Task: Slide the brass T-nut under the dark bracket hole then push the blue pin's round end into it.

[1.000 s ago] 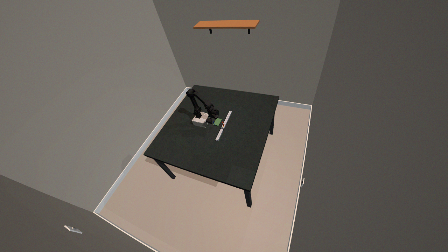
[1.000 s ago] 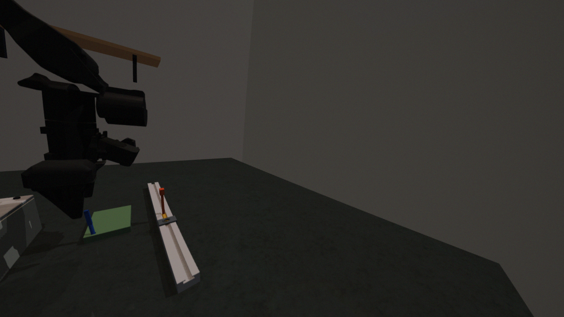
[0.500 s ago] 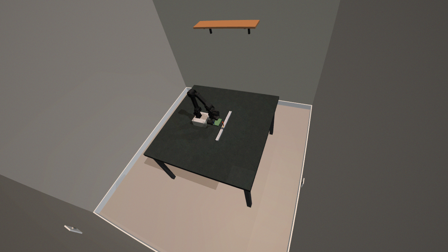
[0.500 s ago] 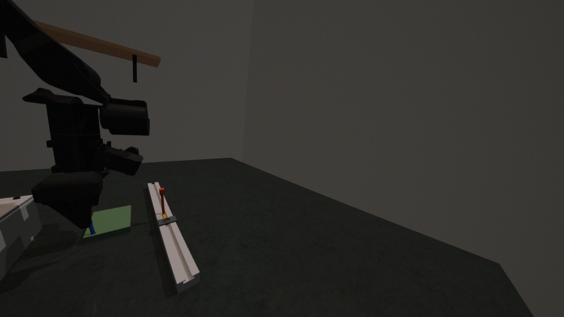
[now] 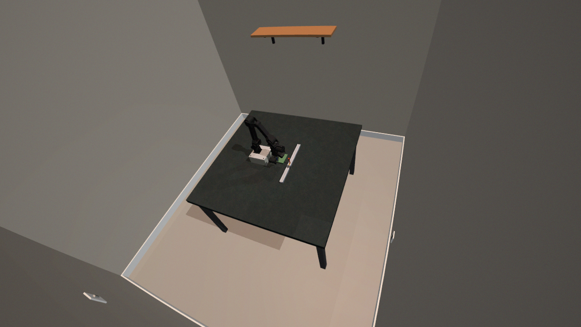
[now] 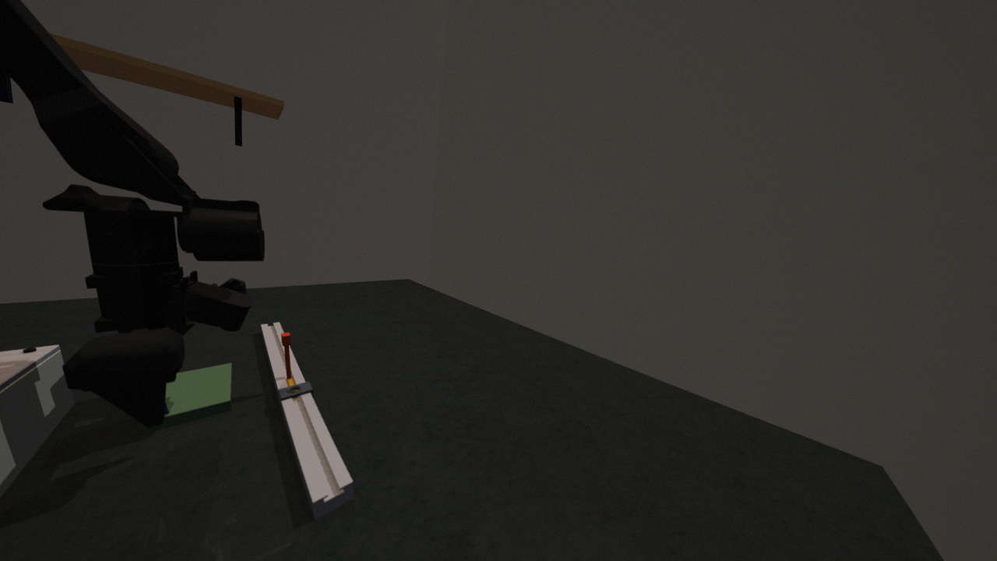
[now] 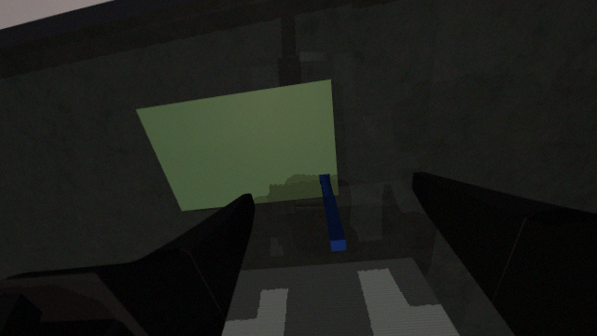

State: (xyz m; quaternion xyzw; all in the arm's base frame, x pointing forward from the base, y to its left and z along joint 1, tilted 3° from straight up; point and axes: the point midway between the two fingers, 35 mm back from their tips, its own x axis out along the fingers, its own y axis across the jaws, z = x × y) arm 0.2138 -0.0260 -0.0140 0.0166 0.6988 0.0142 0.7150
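Hand [image 5: 277,159] [image 6: 159,411] [image 7: 329,190] apart, holding nothing; pin [image 7: 332,212] stands between its fingers, wrist view's lower centre.

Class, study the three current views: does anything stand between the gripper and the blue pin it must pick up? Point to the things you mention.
Nothing visible does. In the wrist view, the blue pin [image 7: 334,214] rises from the green tray [image 6: 202,390] [image 7: 247,145] between the open fingers of the gripper [image 6: 154,421] [image 7: 329,190], with no object blocking either side.
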